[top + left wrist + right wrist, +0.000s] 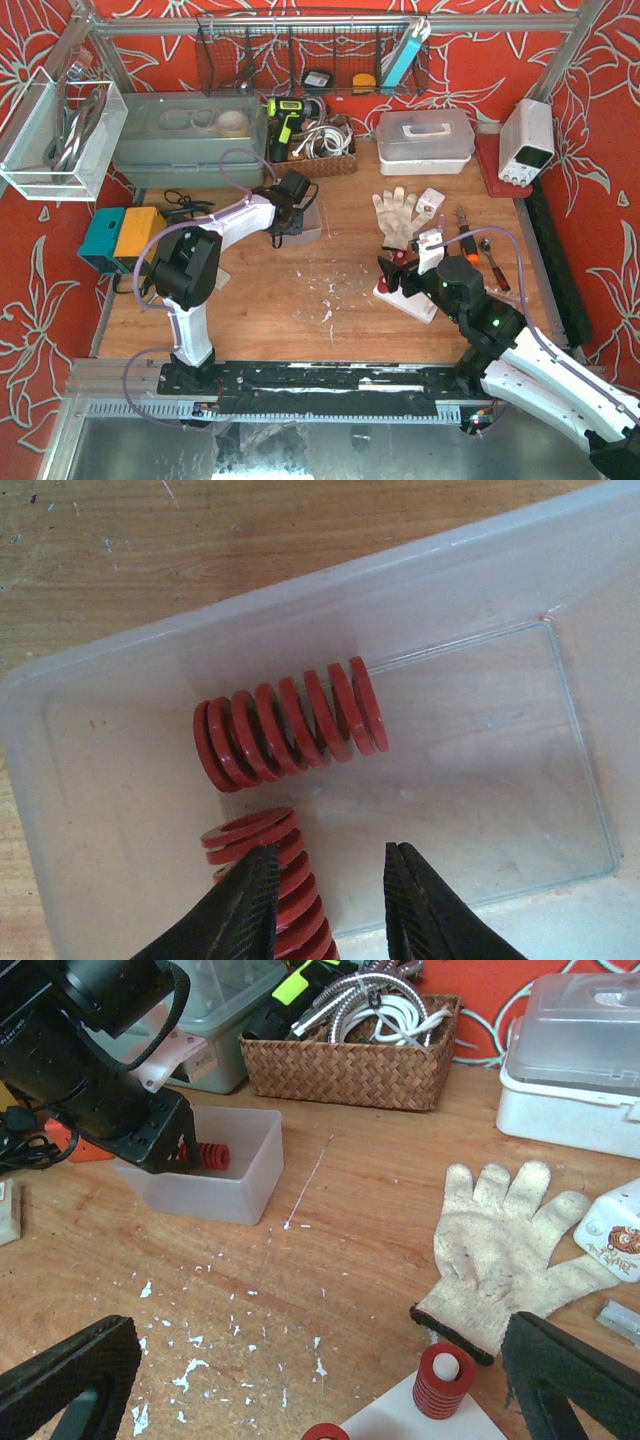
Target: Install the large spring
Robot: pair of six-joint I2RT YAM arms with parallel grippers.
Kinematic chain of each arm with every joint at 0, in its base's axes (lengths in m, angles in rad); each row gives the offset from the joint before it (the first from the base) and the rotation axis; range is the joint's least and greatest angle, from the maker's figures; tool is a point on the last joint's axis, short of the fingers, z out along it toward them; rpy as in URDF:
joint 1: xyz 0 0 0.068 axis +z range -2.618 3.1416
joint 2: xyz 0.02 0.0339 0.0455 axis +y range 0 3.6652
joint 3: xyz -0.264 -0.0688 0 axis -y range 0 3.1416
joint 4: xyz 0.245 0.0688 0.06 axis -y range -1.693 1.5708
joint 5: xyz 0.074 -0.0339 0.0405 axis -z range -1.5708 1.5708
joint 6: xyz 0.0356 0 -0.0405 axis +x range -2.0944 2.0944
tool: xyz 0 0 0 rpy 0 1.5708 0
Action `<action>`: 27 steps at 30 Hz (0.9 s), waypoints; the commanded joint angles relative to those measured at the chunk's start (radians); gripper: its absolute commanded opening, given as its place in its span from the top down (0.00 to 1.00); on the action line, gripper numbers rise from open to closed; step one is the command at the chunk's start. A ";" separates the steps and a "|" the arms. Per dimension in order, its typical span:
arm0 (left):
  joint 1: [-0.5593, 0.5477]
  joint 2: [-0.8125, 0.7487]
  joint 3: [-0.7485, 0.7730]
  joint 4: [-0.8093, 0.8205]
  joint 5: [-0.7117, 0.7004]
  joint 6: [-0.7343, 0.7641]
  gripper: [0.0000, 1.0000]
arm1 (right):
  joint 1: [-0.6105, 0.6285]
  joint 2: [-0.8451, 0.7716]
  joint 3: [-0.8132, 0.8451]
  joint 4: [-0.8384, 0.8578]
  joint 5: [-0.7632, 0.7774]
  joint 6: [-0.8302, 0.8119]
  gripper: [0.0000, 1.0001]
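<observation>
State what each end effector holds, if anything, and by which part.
Nothing: left end effector open above red coiled metal springs; right end effector open, empty.

Workshop, cordless drill (285, 119), bench power supply (527, 140), work glove (395, 215), wooden table (290, 305)

Glove (505, 1240) lies flat; wicker basket (350, 1055), lidded box (580, 1070) behind it.

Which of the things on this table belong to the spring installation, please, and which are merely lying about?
For the job: long red coil spring, translucent plastic bin holding it, white peg base, open left tool.
Lying about: white knitted glove, woven wicker basket, white lidded plastic box.
</observation>
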 commanded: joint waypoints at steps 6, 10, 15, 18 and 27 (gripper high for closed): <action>0.005 0.060 0.070 -0.102 -0.015 -0.024 0.63 | 0.001 0.012 -0.011 0.025 0.024 0.004 0.01; 0.004 0.061 0.109 -0.147 -0.025 -0.019 0.56 | 0.001 0.019 -0.025 0.039 0.023 0.019 0.01; 0.003 0.033 0.123 -0.146 -0.007 -0.040 0.51 | 0.001 0.022 -0.033 0.050 0.029 0.026 0.01; 0.004 0.040 0.139 -0.156 0.007 -0.068 0.48 | 0.001 0.019 -0.035 0.048 0.028 0.032 0.01; -0.028 0.145 0.297 -0.365 -0.167 -0.266 0.49 | 0.000 -0.017 -0.056 0.052 0.055 0.036 0.01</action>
